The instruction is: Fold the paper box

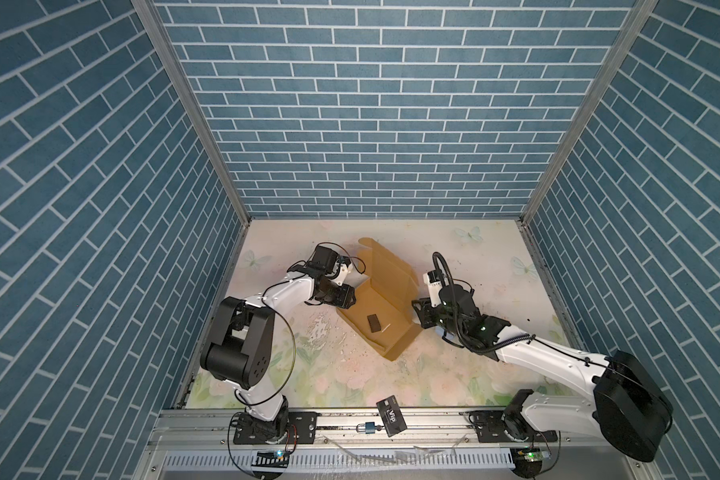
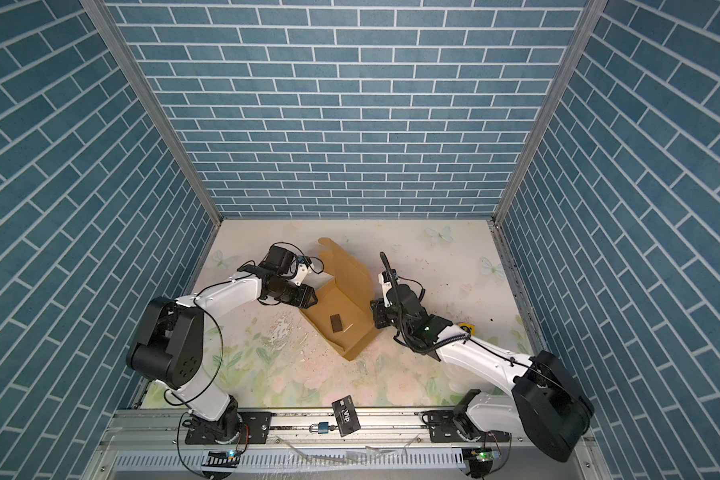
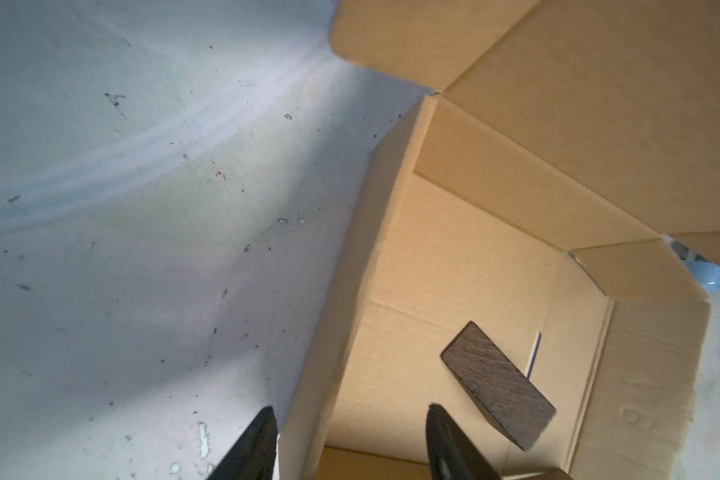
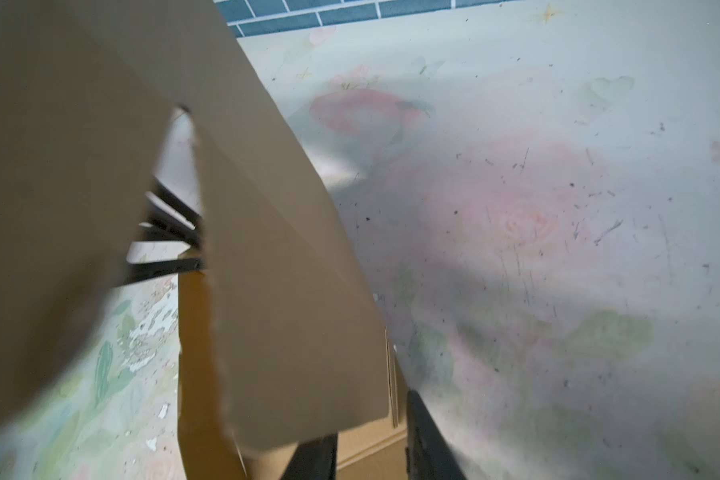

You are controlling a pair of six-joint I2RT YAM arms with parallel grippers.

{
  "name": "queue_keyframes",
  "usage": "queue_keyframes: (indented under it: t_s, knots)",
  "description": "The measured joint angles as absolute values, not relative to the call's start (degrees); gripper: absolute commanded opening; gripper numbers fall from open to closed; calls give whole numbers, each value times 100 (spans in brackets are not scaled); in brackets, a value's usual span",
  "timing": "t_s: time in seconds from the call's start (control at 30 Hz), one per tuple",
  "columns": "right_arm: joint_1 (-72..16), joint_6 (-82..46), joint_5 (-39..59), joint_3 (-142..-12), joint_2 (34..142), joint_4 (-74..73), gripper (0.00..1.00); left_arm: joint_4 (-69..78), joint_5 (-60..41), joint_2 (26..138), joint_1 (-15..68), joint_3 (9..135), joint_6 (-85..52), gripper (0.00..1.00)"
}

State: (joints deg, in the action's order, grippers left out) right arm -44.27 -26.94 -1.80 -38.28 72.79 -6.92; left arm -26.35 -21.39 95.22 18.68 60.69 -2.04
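Looking down in both top views, I saw the paper box [image 1: 364, 301] [image 2: 344, 301] near the middle of the bench [image 1: 329, 374], set cornerwise. Its side walls were raised and its lid leaned open toward the back. A small dark block [image 1: 376, 323] [image 2: 336, 323] lay on its floor. My left tool [image 1: 347, 305] [image 2: 308, 301] sat at the box's left wall and my right tool [image 1: 417, 319] [image 2: 376, 318] at its right wall. A black card [image 1: 390, 417] lay at the front rail, well apart from the box, with a padlock [image 1: 366, 428] just beside it

In the left wrist view my left tool [image 3: 350, 415] stood open. One finger [image 3: 254, 449] was outside the box [image 3: 454, 257] wall and one inside, with room on either side; it gripped nothing. The block [image 3: 499, 386] lay flat near the inner finger

In the right wrist view my right tool [image 4: 366, 424] straddled the box [image 4: 275, 291] wall. Its jaws were partly apart, the outer finger [image 4: 425, 440] just beside the cardboard edge, and a gap showed between them. A loose flap hung in front and hid part of the inner finger
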Motion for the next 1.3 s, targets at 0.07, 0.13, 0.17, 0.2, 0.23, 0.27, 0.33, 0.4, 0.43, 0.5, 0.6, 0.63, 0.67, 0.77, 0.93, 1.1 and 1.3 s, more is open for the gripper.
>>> queue_keyframes:
  t_s: [0.07,0.13,0.17,0.2,0.23,0.27,0.33,0.4,0.43,0.5,0.6,0.63,0.67,0.77,0.93,1.1,1.3]
  knots:
    - [-4230,-2648,19,-4139,7544,-666,27,-2602,-2237,9435,1868,6001,-231,60]
    - [-4005,-2563,261,-4475,7850,-631,27,-2596,-2300,9391,1868,5937,-270,60]
    - [-3889,-2536,357,-4615,7985,-624,27,-2593,-2320,9382,1868,5913,-301,60]
    - [-3765,-2504,464,-4740,8112,-613,27,-2580,-2333,9376,1868,5889,-342,60]
    - [-3629,-2469,585,-4858,8235,-607,27,-2541,-2346,9369,1868,5852,-395,60]
    - [-3518,-2412,692,-4958,8348,-607,27,-2491,-2359,9362,1868,5800,-458,60]
    - [-3323,-2346,888,-5137,8549,-604,27,-2412,-2394,9360,1868,5697,-578,60]
    - [-3148,-2292,1096,-5323,8759,-598,28,-2377,-2447,9356,1868,5605,-711,59]
    - [-3070,-2259,1205,-5435,8873,-596,29,-2335,-2480,9347,1868,5555,-788,59]
    - [-2961,-2196,1404,-5653,9076,-589,32,-2193,-2545,9308,1868,5439,-943,57]
    - [-2845,-2088,1621,-6040,9365,-471,35,-1920,-2606,9214,1868,5218,-1188,56]
    - [-2814,-2064,1667,-6125,9413,-443,37,-1874,-2604,9188,1870,5181,-1253,56]
    - [-2797,-2060,1691,-6139,9417,-440,39,-1846,-2582,9157,1872,5168,-1310,56]
    - [-2757,-2078,1719,-5887,9218,-469,43,-1702,-2510,9000,1872,5103,-1411,56]
    - [-2733,-2145,1745,-5155,8624,-440,46,-1505,-2523,8801,1861,5054,-1459,56]
    - [-2696,-2320,1796,-4523,8167,-554,42,-1323,-2580,8799,1850,5054,-1538,56]
    - [-2418,-2681,1942,-4191,8176,-784,24,-1236,-2578,9035,1846,5129,-1837,48]
